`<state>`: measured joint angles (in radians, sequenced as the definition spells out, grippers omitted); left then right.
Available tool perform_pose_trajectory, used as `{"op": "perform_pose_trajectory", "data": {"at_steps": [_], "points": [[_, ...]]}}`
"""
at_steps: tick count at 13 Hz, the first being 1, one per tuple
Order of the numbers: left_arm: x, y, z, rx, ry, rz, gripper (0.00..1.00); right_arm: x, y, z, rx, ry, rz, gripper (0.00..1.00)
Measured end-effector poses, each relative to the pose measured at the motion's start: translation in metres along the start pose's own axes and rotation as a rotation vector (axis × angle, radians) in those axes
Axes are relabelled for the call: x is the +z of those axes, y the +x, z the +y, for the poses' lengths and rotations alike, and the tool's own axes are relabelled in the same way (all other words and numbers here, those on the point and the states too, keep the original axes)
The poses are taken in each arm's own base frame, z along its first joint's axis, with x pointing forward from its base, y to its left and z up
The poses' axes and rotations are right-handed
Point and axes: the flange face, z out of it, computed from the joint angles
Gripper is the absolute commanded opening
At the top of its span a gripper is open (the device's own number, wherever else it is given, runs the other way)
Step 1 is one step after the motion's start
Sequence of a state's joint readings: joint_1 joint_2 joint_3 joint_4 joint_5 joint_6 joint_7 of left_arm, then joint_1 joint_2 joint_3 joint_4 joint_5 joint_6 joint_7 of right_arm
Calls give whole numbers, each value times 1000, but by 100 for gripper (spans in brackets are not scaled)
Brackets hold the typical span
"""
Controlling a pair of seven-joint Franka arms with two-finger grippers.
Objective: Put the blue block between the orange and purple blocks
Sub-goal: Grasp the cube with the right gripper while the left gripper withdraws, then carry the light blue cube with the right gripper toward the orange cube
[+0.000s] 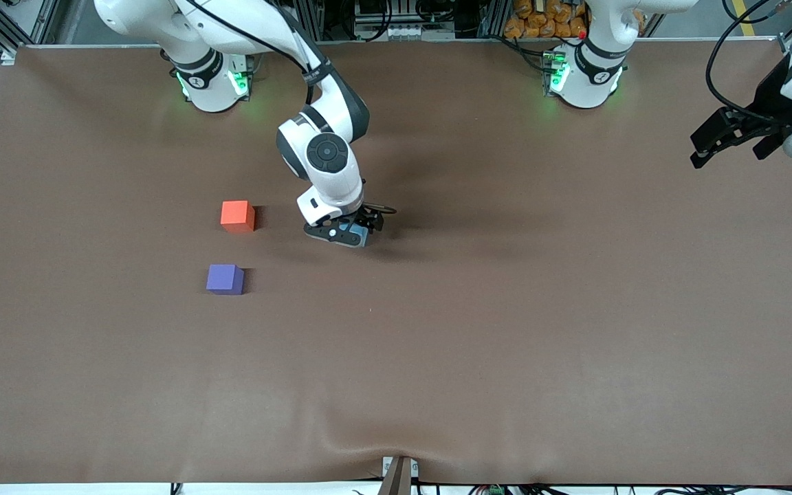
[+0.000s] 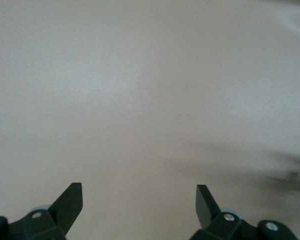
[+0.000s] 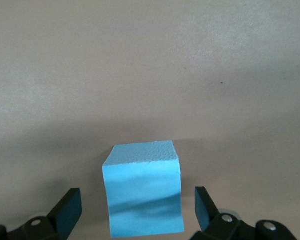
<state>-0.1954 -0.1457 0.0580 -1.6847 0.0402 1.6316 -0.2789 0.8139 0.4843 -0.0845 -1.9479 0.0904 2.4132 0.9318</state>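
The blue block (image 3: 143, 192) is a light sky-blue cube on the table; in the front view only a sliver of it (image 1: 357, 233) shows under the right hand. My right gripper (image 1: 353, 231) is low around it and open, its fingers (image 3: 68, 207) standing apart from the block's two sides. The orange block (image 1: 237, 215) lies toward the right arm's end of the table. The purple block (image 1: 224, 279) lies nearer to the front camera than the orange one, with a gap between them. My left gripper (image 1: 711, 141) is open and empty, raised at the left arm's end, waiting.
The brown table cover (image 1: 506, 309) has a slight wrinkle near its front edge (image 1: 368, 433). The left wrist view shows only bare cover (image 2: 150, 100).
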Motion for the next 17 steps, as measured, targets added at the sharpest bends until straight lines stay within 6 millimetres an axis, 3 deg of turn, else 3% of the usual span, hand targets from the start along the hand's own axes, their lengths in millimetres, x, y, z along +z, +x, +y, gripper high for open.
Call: {"op": "perform_pose_trajectory", "data": {"at_steps": [3, 6, 7, 8, 9, 10, 13, 15, 17], "points": [[2, 0, 1, 2, 0, -1, 100, 2, -1, -1, -8, 2, 8, 75], [1, -2, 7, 14, 0, 1, 100, 10, -7, -5, -23, -3, 11, 73], [1, -4, 14, 26, 0, 2, 100, 14, -8, -4, -33, -11, 14, 51], [1, -5, 20, 38, 1, 2, 100, 19, -10, -3, -48, -22, 21, 23], [0, -6, 23, 44, 1, 3, 100, 21, -11, -2, -60, -26, 30, 6], [0, -7, 24, 44, 1, 3, 100, 20, -11, -3, -62, -23, 34, 0], [1, -5, 19, 35, 2, 1, 100, 8, -4, -3, -54, -10, 47, 0], [6, -1, 13, 23, 4, -8, 100, -22, 15, 9, -42, -38, 28, 0], [11, 2, 10, 16, 7, -18, 100, -66, 49, 42, -84, -55, -1, 0]]}}
